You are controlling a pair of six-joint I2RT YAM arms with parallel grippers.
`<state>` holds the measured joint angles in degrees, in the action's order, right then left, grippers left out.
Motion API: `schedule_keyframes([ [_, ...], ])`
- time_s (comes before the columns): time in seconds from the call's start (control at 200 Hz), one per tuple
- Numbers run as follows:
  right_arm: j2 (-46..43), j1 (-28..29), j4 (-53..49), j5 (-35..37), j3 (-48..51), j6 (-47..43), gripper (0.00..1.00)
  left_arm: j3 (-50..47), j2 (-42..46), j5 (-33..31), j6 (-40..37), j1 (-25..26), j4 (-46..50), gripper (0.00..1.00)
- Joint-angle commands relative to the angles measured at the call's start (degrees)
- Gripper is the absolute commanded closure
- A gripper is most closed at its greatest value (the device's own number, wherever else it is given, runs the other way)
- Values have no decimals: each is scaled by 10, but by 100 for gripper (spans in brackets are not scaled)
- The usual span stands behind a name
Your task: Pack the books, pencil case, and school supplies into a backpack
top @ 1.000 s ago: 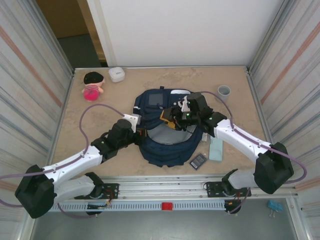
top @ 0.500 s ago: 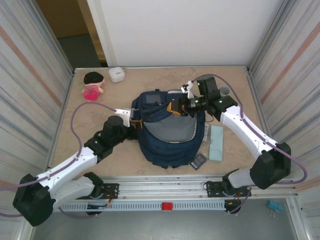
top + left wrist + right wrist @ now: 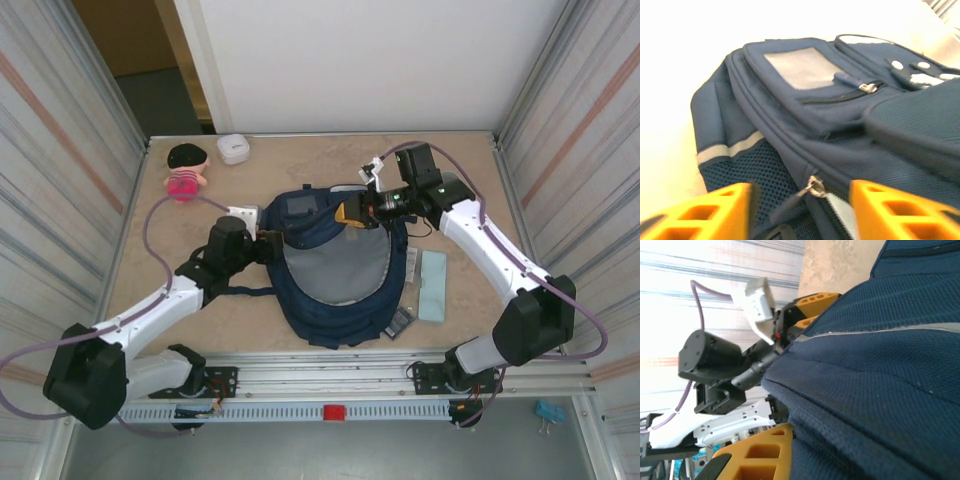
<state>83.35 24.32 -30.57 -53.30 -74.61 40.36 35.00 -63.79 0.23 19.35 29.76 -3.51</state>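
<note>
The navy backpack (image 3: 330, 275) lies in the middle of the table, its grey-lined main compartment gaping. My left gripper (image 3: 268, 244) is at its left side, open; the zipper pull (image 3: 812, 189) sits loose between the orange fingers (image 3: 725, 202) of this gripper (image 3: 801, 196). My right gripper (image 3: 352, 212) is shut on the backpack's far rim, fabric (image 3: 865, 390) pinched at its finger (image 3: 760, 455). The teal pencil case (image 3: 433, 285) lies right of the backpack. A silvery-white bar (image 3: 411, 263) and the dark gridded rectangle (image 3: 400, 320) lie beside it. The books are out of view.
A pink plush toy (image 3: 186, 170) and a small white rounded box (image 3: 233, 148) sit at the far left of the table. Corrugated metal walls close both sides. A metal rail (image 3: 330, 385) runs along the near edge.
My left gripper has opened and let go of the zipper pull. My right gripper has shut on the backpack's rim and pulled it toward the far side, widening the opening.
</note>
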Motion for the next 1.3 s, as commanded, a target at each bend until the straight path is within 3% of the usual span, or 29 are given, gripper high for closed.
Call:
schedule_keyframes([
  [0.0, -3, 11, 121, 18, 1, 57, 100, 30, 67, 6, -115, 30, 25, 29],
  [0.105, 12, 22, 127, 33, -15, 60, 100, 48, 114, 32, -256, 80, 55, 11],
  [0.19, 22, 31, 128, 34, -22, 63, 100, 76, 113, 18, -341, 119, 82, 3],
  [0.306, 23, 44, 126, 35, -22, 64, 100, 124, 64, -30, -409, 148, 84, 1],
  [0.476, 17, 51, 117, 35, -26, 61, 99, 193, -60, 4, -446, 148, 69, 1],
  [0.496, 16, 50, 112, 35, -28, 58, 99, 198, -73, 2, -446, 148, 67, 3],
  [0.536, 11, 48, 98, 37, -29, 50, 96, 205, -95, -12, -446, 147, 57, 18],
  [0.601, -3, 37, 69, 44, -27, 34, 89, 208, -115, -52, -443, 144, 38, 60],
  [0.631, -12, 29, 48, 50, -26, 22, 81, 209, -116, -69, -438, 139, 38, 75],
  [0.712, -42, -7, -29, 85, -20, -24, 54, 208, -99, -94, -415, 123, 53, 96],
  [0.867, -87, -104, -221, 249, 2, -133, 24, 196, -33, -65, -402, 84, 112, 100],
  [0.942, -88, -153, -281, 334, 31, -166, 0, 191, -7, -36, -390, 68, 126, 100],
  [1.067, -75, -216, -306, 432, 102, -179, 1, 190, 13, -12, -377, 59, 135, 100],
  [1.293, -36, -235, -257, 444, 194, -155, 1, 198, 16, 15, -357, 34, 131, 100],
])
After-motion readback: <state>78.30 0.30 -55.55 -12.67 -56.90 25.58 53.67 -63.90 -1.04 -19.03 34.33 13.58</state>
